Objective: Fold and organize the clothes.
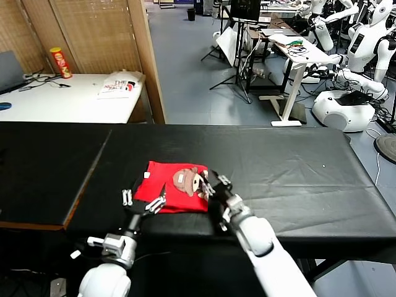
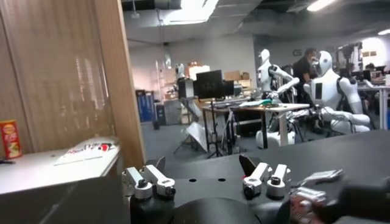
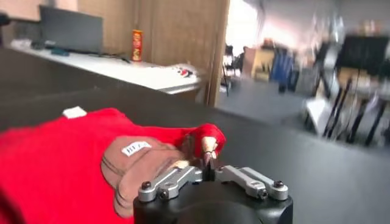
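The red shirt (image 1: 176,187) lay folded near the table's (image 1: 297,167) front edge, long side along it. The right gripper (image 1: 213,183) sat at its right end, nipping a small bit of cloth. The left gripper (image 1: 143,199), wide open and empty, waited at the left front corner.

Before you lies a black table (image 1: 297,167) under a wrinkled cloth. To your left stands a white desk (image 1: 62,102) carrying a red snack can (image 1: 60,62), cables, and a flat printed item, perhaps a magazine (image 1: 117,86). A wooden post (image 1: 148,62) and reed blinds (image 1: 93,31) rise behind it. Beyond, you see grey-blue floor (image 1: 192,80), a white workbench (image 1: 297,55), a dark monitor (image 2: 210,84), white humanoid robots (image 1: 365,43), and ceiling strip lights (image 2: 198,7).
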